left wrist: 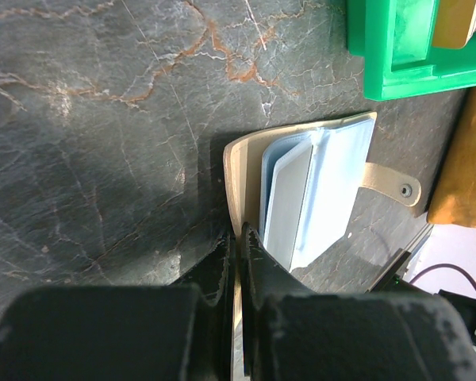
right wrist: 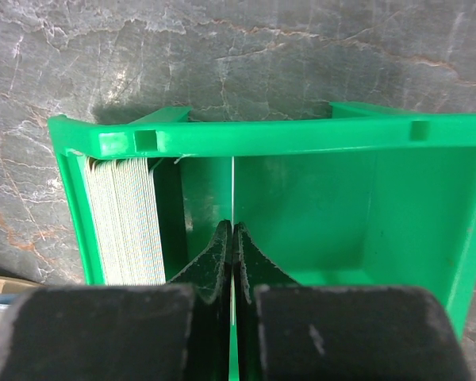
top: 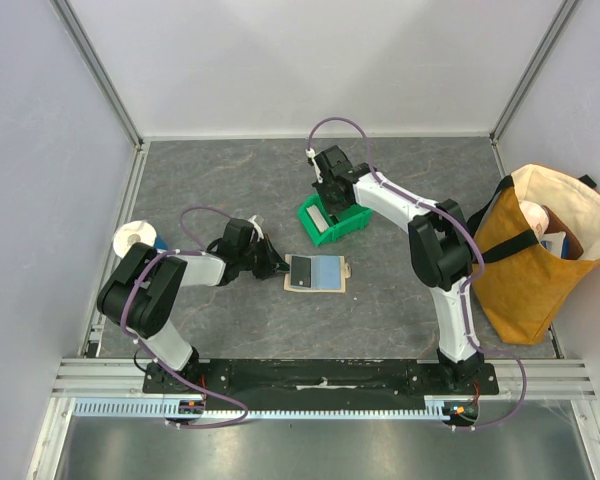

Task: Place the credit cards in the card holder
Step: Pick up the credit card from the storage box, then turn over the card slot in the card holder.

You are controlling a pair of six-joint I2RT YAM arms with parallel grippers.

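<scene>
Right wrist view has the right end effector (right wrist: 233,232) down inside the green bin (right wrist: 301,136), its jaws pressed together on a thin pale line that I take for a single card (right wrist: 232,186) seen edge-on. The rest of the credit cards (right wrist: 123,226) stand packed against the bin's left wall. The grip catches only the card's near edge, so a lift that drags it against the far wall just ahead could twist it or pull it free, and a neighbour from the pack might come along. The left end effector (left wrist: 238,242) is closed too, apparently pinching the tan cover edge of the card holder (left wrist: 239,178). The holder lies open on the counter (top: 230,190), just nearer the arm bases than the bin, with its sleeves up and its snap strap (left wrist: 393,186) flopped outward. If that pinch slips, the holder may slide or fold under an incoming card. Room is fair, with a short open stretch of counter between bin and holder. The tote bag (top: 540,250) crowds the right arm's outer side, and a roll (top: 133,238) sits close beside the left arm's elbow.
</scene>
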